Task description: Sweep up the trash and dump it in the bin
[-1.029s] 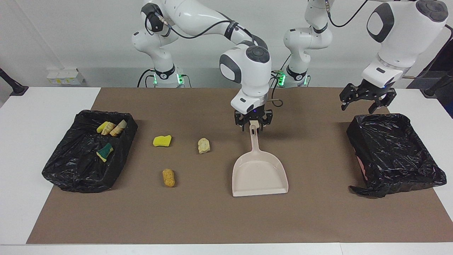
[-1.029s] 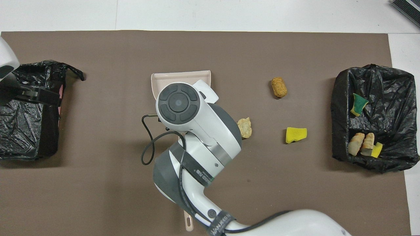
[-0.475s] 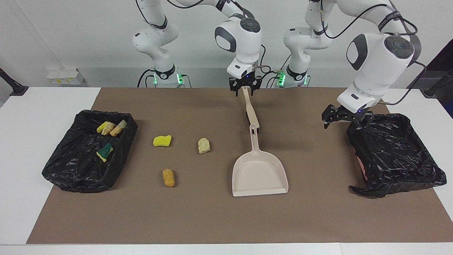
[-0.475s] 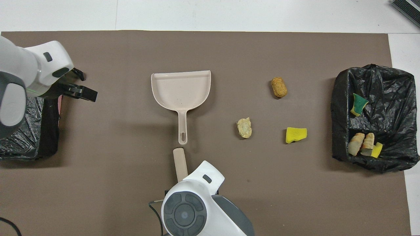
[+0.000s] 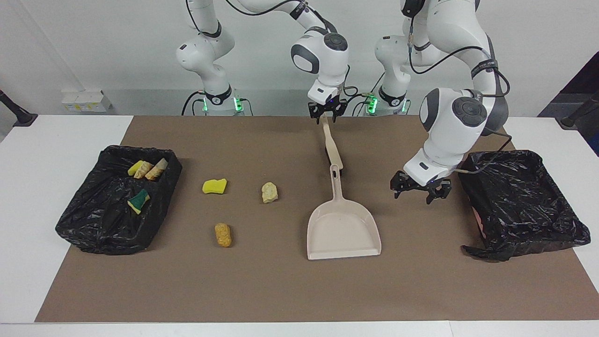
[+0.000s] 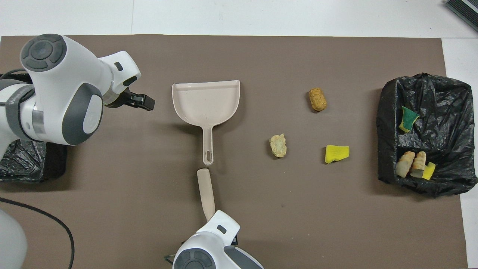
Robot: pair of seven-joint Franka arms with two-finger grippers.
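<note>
The brown mat (image 5: 281, 290) carries two black-lined bins: one (image 5: 522, 201) at three o'clock in the facing view, one (image 5: 117, 206) at nine holding scraps. The beige dustpan (image 5: 343, 229) lies at centre, its handle toward twelve. The left gripper (image 5: 418, 191) hangs over bare mat between dustpan and three-o'clock bin, fingers spread, holding nothing. The right gripper (image 5: 327, 113) at twelve is closing on the brush (image 5: 331, 145) handle's end. Trash lies loose between dustpan and nine-o'clock bin: yellow sponge (image 5: 215, 186), tan lump (image 5: 269, 192), orange lump (image 5: 223, 234).

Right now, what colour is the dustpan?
Pale beige dustpan; clearest in the overhead view.
</note>
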